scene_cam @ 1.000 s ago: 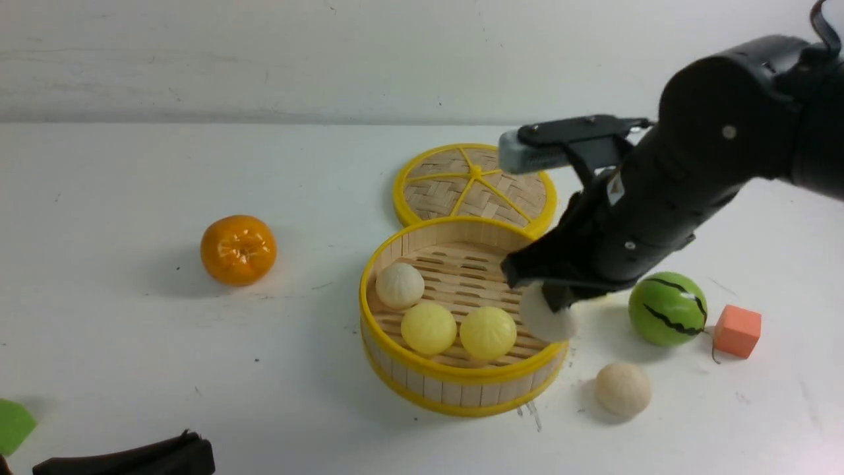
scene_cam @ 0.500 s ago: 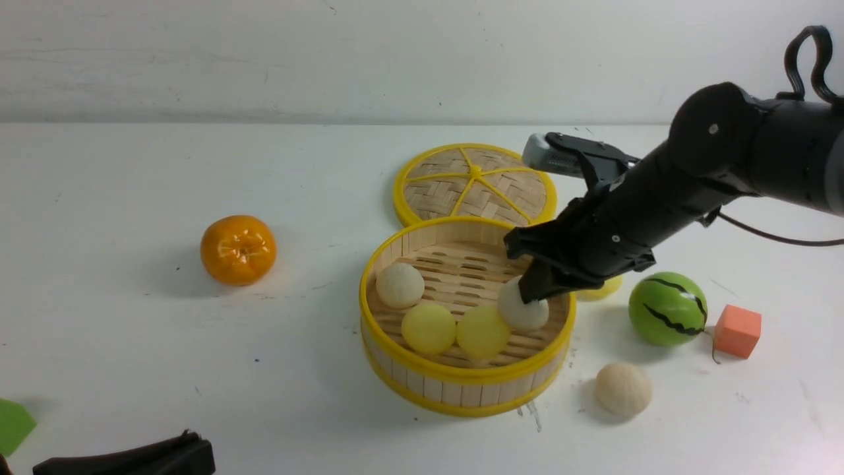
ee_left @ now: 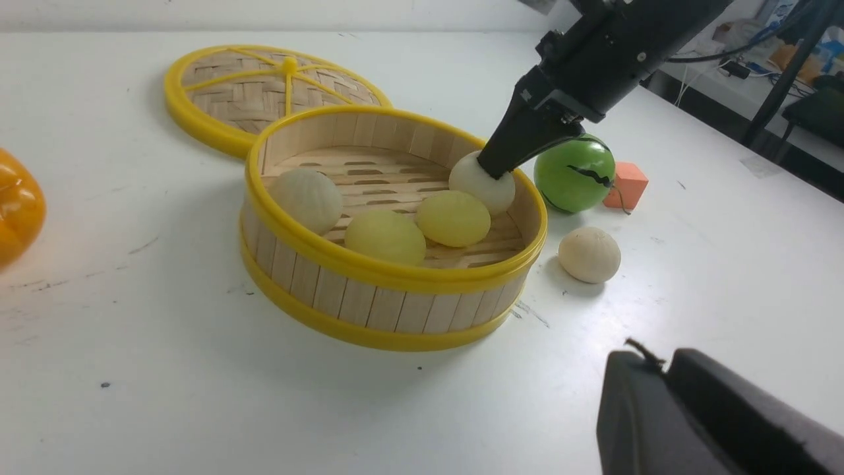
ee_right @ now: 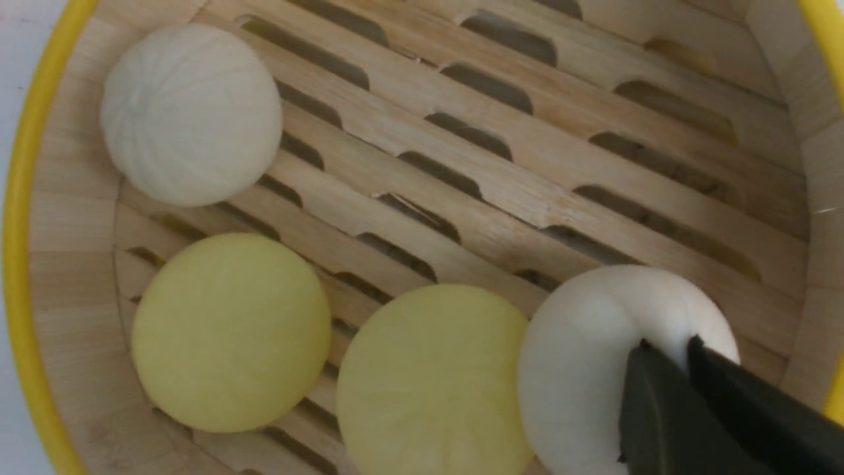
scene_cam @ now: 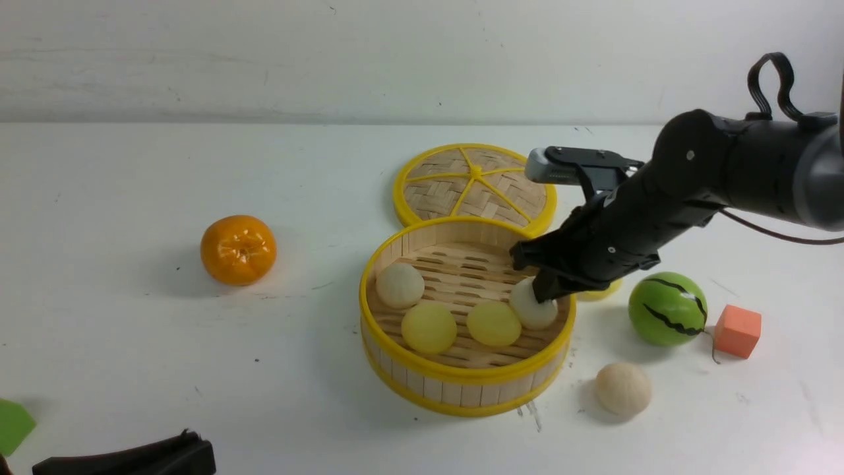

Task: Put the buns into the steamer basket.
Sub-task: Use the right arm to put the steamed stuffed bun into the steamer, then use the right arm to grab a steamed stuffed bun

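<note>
A soft white ball-like bun [scene_cam: 535,314] is pinched at its crown by the right jaws, which are closed to a thin slit on a small fold of its skin. The white bun sits low inside the round bamboo steamer basket with yellow rims [scene_cam: 461,377], against the wall on the robot's right and just beside a pale yellow bun [scene_cam: 494,323]. Whether it rests on the slatted floor cannot be told. A second pale yellow bun [scene_cam: 428,327] and a beige-white pleated bun [scene_cam: 399,285] lie further left in the basket. Outside it, a beige bun [scene_cam: 623,389] lies on the white tabletop [scene_cam: 132,330] near the basket's front right. Another yellow bun [scene_cam: 605,290] is half hidden behind the black right arm [scene_cam: 666,198].

The buns are judged light and yielding, since the held one dimples under the pinch. Being smooth and round, they may roll once let go. A pinch at the crown or a hold across the widest middle is judged best.

No long axis is to be found, each bun being nearly a ball. The held bun's crown is turned up toward the jaws, and the basket opens upward.

Of the left jaws only a dark part is seen, but they are shut.
</note>
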`<state>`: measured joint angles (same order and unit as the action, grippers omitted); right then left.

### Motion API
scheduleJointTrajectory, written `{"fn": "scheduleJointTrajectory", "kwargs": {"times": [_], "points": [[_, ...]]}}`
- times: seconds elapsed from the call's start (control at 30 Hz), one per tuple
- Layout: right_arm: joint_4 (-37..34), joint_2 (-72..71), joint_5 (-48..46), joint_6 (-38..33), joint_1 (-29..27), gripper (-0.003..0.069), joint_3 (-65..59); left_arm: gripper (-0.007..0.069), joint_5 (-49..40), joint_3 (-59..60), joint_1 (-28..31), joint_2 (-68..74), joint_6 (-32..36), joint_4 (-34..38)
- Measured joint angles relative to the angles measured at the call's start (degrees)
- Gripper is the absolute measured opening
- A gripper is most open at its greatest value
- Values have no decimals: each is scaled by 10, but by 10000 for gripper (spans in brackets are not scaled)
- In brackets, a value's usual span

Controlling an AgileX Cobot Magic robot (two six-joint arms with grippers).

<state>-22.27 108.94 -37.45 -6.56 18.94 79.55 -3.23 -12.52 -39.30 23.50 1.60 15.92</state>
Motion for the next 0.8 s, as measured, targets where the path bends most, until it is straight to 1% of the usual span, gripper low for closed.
{"fn": "scheduleJointTrajectory", "kwargs": {"times": [0.23, 0.37, 0.4, 0.43, 0.47, 0.53, 0.6, 0.63, 0.67, 0.7, 0.8], "points": [[3, 4, 8, 5, 0, 29, 0, 60, 0, 0, 0, 0, 0, 0], [3, 4, 6, 18, 0, 102, 0, 60, 0, 0, 0, 0, 0, 0], [3, 3, 3, 19, 0, 141, 0, 60, 0, 0, 0, 0, 0, 0], [3, 1, -2, 20, 0, 195, 0, 60, 0, 0, 0, 0, 0, 0], [4, 0, -5, 21, 0, 219, 1, 60, 0, 0, 0, 0, 0, 0], [7, -8, -21, 22, 0, 301, 7, 64, 0, 0, 0, 0, 0, 0], [18, -22, -41, 23, 0, 367, 17, 68, 0, 0, 0, 0, 0, 0], [24, -29, -51, 23, 0, 385, 22, 69, 0, 0, 0, 0, 0, 0], [25, -30, -54, 23, 0, 388, 24, 70, 0, 0, 0, 0, 0, 0], [42, -49, -78, 23, 0, 406, 34, 71, 0, 0, 0, 0, 0, 0], [63, -77, -112, 24, 0, 399, 38, 73, 0, 0, 0, 0, 0, 0]]}}
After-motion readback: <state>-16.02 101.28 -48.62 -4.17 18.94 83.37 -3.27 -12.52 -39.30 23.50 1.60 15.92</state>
